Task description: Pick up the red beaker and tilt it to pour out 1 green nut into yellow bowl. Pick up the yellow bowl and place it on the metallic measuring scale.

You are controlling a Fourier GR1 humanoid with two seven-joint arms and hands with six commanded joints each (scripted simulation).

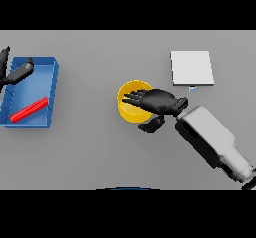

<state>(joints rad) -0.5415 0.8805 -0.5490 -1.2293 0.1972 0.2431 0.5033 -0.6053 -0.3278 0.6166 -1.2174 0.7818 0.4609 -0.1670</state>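
The yellow bowl (131, 108) stood on the grey table (100, 152), near the middle, a little to the right. You had the right hand (157, 102) directly over it: the fingers (131, 98) were stretched out straight across the opening, almost to the left rim, and the thumb (150, 126) pointed down-left beside the bowl's lower right side. Nothing was curled around the bowl, so the hand was open. Whether the fingers touched the rim or only hung above it, you could not tell from this view. The inside of the bowl was partly hidden by the hand.

The metallic measuring scale (192, 67) lay flat behind and to the right of the bowl, apart from it.

At the far left there was a blue tray (51, 87), and a red beaker (29, 109) lay on its side in it, slanted. Your left hand (20, 72) showed over the back left corner of the tray; about its fingers I cannot tell.
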